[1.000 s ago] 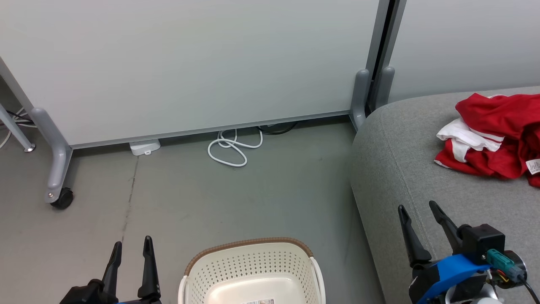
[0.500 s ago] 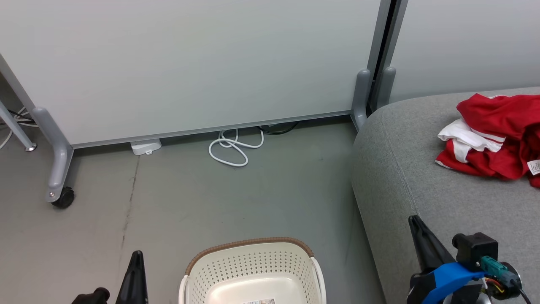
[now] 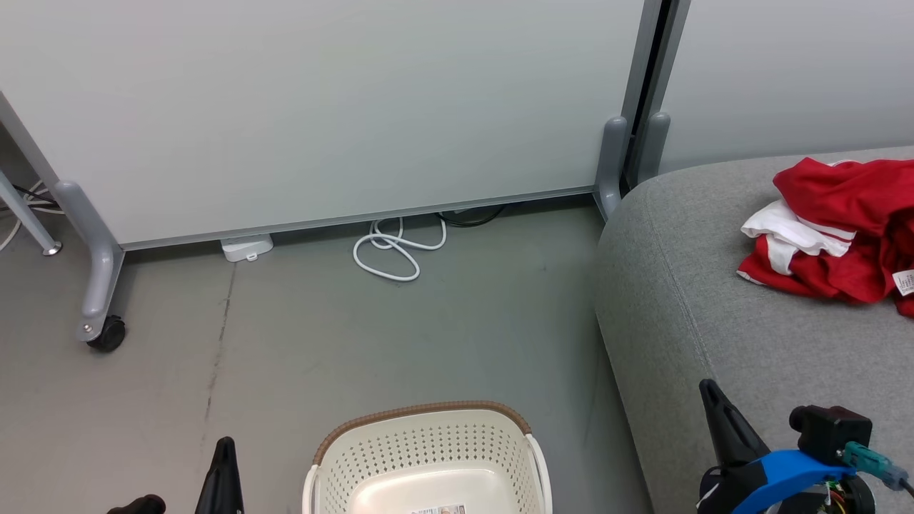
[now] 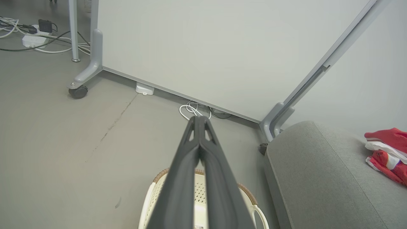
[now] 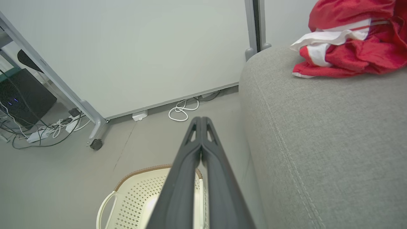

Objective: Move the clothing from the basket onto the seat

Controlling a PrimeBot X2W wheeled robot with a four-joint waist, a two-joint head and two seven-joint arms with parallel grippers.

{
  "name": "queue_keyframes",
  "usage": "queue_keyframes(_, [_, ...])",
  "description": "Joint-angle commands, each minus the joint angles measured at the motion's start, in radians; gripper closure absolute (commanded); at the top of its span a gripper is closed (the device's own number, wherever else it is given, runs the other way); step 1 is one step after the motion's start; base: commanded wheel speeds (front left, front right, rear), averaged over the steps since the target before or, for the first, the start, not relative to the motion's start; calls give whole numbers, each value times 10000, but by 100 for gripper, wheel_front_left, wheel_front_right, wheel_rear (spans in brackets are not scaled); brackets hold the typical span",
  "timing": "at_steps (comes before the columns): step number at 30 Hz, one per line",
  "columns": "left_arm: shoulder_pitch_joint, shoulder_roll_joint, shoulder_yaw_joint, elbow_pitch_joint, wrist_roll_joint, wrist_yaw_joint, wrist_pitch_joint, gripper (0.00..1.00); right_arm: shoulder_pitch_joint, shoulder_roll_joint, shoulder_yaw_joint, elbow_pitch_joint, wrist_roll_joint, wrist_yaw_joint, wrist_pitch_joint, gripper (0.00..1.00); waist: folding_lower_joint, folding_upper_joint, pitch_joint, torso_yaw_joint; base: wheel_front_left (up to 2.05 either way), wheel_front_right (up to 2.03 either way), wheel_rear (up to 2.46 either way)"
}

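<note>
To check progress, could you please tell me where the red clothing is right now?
In the head view the red clothing lies heaped at the upper right on the grey sofa, apart from the basket on the floor at bottom centre.

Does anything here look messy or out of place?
The red clothes lie crumpled in a heap on the sofa, and a white cable sits in loose loops on the floor. Nothing looks spilled or broken.

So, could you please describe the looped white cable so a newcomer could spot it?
Find the large pale partition panel on the grey floor. At its foot, toward the sofa, lies the white cable. It is coiled in loose loops, unlike the solid white box further left.
</note>
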Motion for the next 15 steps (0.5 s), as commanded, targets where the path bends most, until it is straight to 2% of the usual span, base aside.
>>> queue_keyframes(1, [-357,17,100,-199,-496,-13,121,100,-248,-19,-61,-156,593,0,35,100,-1,0,2,0,0,0,0])
queue_keyframes(15, [-733,17,265,-349,-2743,-28,747,100,-431,-25,-230,-121,3151,0,256,100,-1,0,17,-3,0,0,0])
